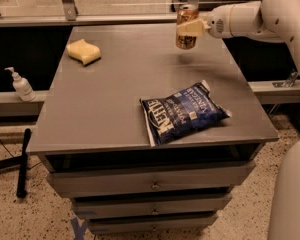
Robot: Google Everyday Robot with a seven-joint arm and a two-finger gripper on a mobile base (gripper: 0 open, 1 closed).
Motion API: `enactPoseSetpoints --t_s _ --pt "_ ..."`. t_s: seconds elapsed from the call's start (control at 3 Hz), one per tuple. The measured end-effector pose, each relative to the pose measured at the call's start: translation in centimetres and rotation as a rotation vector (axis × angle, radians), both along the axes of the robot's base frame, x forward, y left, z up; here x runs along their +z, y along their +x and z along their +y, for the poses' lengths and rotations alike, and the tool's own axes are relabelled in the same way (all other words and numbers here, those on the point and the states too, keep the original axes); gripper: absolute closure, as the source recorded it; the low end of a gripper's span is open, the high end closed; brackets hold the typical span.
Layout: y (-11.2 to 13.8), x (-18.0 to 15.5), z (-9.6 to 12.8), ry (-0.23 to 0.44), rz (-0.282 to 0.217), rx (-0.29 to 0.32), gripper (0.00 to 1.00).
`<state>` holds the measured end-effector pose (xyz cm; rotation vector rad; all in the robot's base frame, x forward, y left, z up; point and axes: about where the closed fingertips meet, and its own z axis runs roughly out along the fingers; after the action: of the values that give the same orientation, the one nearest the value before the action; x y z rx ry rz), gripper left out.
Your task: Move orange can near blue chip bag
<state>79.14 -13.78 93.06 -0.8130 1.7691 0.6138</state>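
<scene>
The orange can (186, 15) is upright in my gripper (188, 28), held just above the far right part of the grey table (105, 99). The gripper's pale fingers (190, 28) are closed around the can's middle, with the white arm reaching in from the right. The blue chip bag (182, 114), navy with white "Kettle" lettering, lies flat near the table's front right edge, well in front of the can and apart from it.
A yellow sponge (83, 51) lies at the table's far left. A white pump bottle (21, 85) stands on a ledge left of the table. Drawers (152, 184) sit under the tabletop. The robot's white body (290, 194) fills the lower right.
</scene>
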Motion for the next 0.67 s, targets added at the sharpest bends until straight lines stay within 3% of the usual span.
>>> enactPoseSetpoints --t_s 0.33,0.67 --pt "-1.1 -1.6 0.5 -0.045 0.04 0.048 1.0" --pt "-4.2 -2.1 -0.3 -0.08 0.091 0.088 1.0"
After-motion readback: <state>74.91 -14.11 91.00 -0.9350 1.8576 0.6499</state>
